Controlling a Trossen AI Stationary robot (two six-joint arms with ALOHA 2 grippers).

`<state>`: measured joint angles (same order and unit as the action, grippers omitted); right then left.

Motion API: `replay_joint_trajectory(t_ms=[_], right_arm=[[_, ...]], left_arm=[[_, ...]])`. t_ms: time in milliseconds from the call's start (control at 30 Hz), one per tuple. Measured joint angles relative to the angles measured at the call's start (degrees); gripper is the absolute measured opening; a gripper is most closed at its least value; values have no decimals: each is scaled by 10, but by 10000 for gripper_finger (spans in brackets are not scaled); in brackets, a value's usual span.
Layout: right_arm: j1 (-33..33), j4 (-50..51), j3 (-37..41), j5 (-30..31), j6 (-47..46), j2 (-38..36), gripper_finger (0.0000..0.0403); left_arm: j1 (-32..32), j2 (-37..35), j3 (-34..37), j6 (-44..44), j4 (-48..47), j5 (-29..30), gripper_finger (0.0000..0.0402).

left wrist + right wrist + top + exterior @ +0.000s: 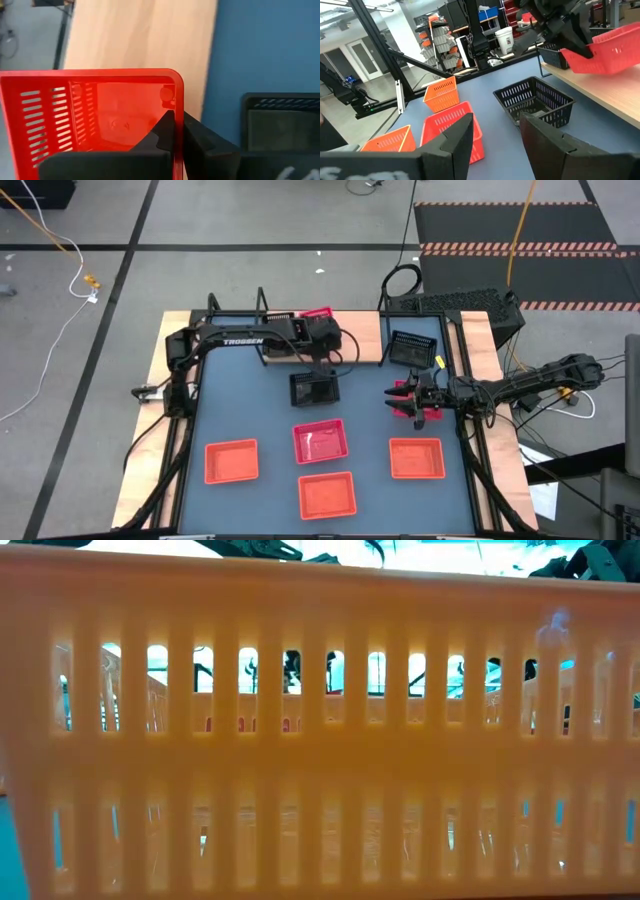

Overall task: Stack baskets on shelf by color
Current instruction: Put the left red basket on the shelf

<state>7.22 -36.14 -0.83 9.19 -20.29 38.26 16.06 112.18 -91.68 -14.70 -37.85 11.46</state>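
The left gripper [172, 135], closed on the wall of a pink-red basket [90, 112] above the wooden shelf [360, 340], should lower it level beside the black basket [415, 348], while the right gripper [418, 402] waits open over the table.

Rectangular pink-red slotted plastic basket [95, 112]: glossy. Light wooden shelf plank [140, 35]: matt, smooth. Blue-grey tabletop [260, 45]: matt. Black mesh plastic basket [535, 102], at its 12 o'clock edge: dull.

Blue-grey counter [370, 420], pale wood shelf [360, 340]. Three orange baskets [231, 461], pink-red ones [321, 442], slatted black ones [314, 389].
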Motion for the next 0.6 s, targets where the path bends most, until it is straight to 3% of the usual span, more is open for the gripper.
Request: replay_joint_trajectory(t_ms=[133,600], right_arm=[[0,0,0,0,0,0,155],[0,0,0,0,0,0,155]], left_arm=[[-1,0,0,1,0,-10,41],[1,0,0,15,3,-9,43]])
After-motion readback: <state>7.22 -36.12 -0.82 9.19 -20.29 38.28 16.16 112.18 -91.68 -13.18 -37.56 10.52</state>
